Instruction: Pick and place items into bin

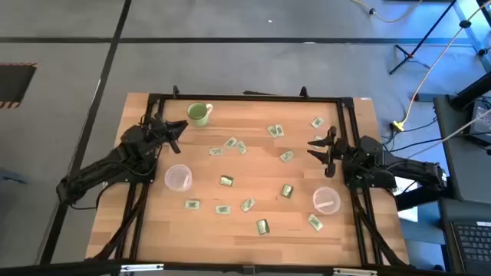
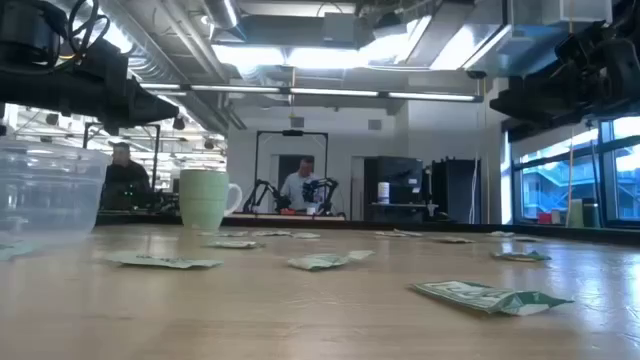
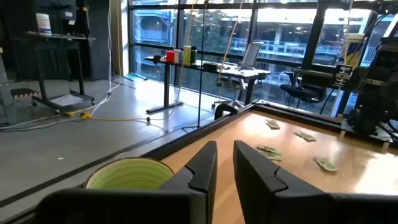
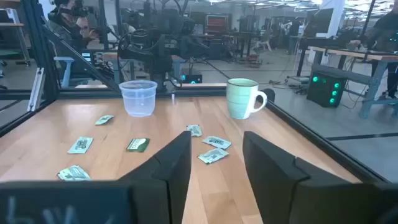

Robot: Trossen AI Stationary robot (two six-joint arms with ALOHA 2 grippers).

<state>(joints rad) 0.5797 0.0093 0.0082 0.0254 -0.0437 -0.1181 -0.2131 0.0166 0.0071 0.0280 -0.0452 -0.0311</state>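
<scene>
Several small green-and-white packets (image 1: 226,181) lie flat and scattered over the wooden table (image 1: 153,230); they also show in the right wrist view (image 4: 213,155) and low view (image 2: 490,297). My left gripper (image 1: 178,126) hovers near the table's far left, next to the light-green mug (image 1: 199,113), its fingers (image 3: 205,165) a narrow gap apart and holding nothing. My right gripper (image 1: 316,146) hovers at the right side, open (image 4: 216,140) and holding nothing, pointing across the table toward the packets.
Two clear plastic cups stand upright on the table, one left of centre (image 1: 178,177) and one near right (image 1: 326,200). The mug (image 4: 242,98) stands upright at the far edge. A black frame (image 1: 245,97) rims the table. People sit in the room beyond (image 2: 300,185).
</scene>
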